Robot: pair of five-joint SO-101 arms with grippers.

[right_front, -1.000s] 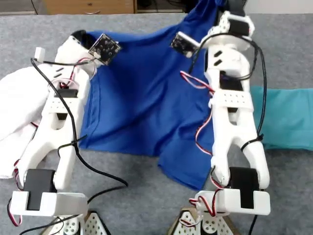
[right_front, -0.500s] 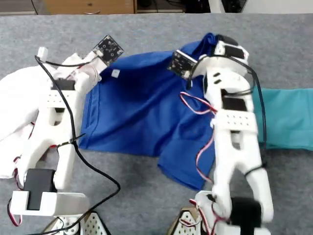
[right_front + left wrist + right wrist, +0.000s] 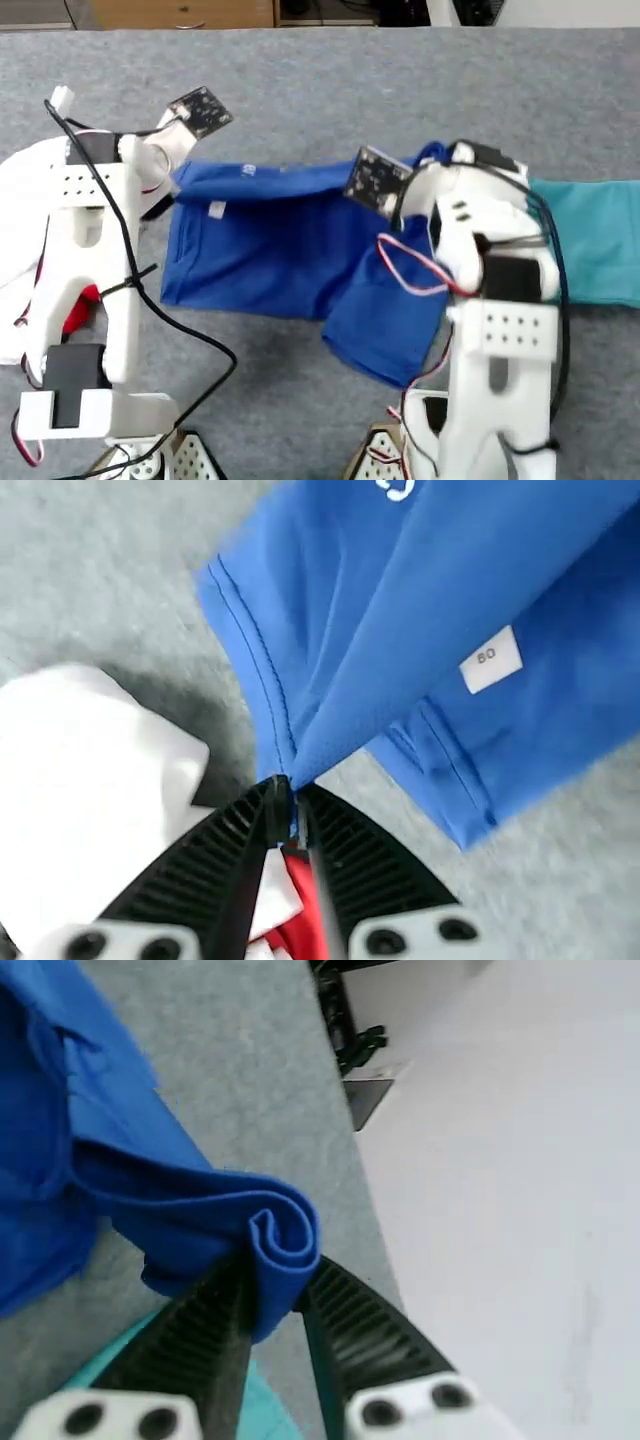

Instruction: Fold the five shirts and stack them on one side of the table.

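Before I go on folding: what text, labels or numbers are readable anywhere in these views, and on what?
White sewn tag on the blue fabric shirt: two small characters, too small to read surely.
White print near that shirt's edge: cut off by the frame, unreadable.
No other text.

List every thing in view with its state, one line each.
blue shirt: partly folded over, pinched at two ends
left gripper: shut on blue shirt
right gripper: shut on blue shirt
white shirt: crumpled, unfolded
teal shirt: lying flat on the table
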